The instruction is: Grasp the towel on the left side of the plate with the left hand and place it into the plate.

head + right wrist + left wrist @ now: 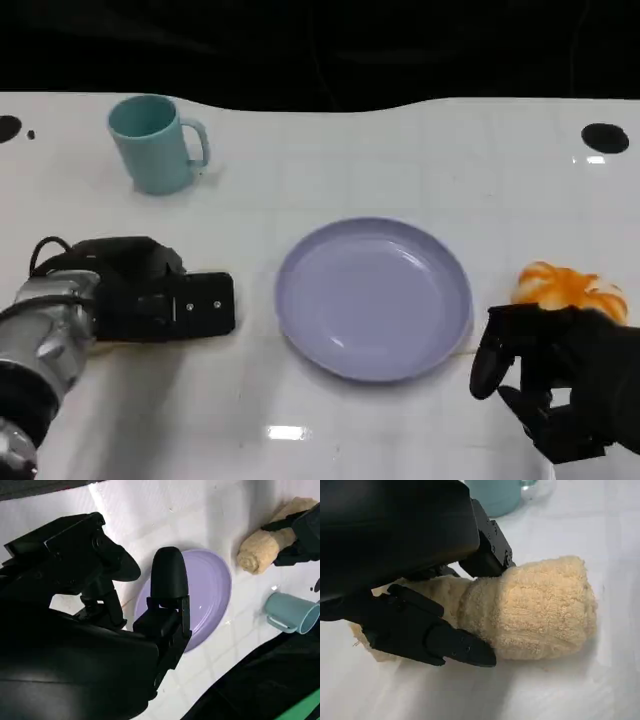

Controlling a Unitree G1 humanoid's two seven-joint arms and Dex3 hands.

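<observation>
On the white table (400,150), left of the lavender plate (373,297), the left hand (165,300) lies over the rolled beige towel (540,610), its black fingers (445,642) closing around the roll from both sides; the towel still rests on the table surface, beside the plate rather than in it. Behind the hand stands a teal mug (155,143). Across the plate, the right hand (560,380) rests with fingers nearly closed, holding nothing, just in front of an orange object (570,288) on the table
</observation>
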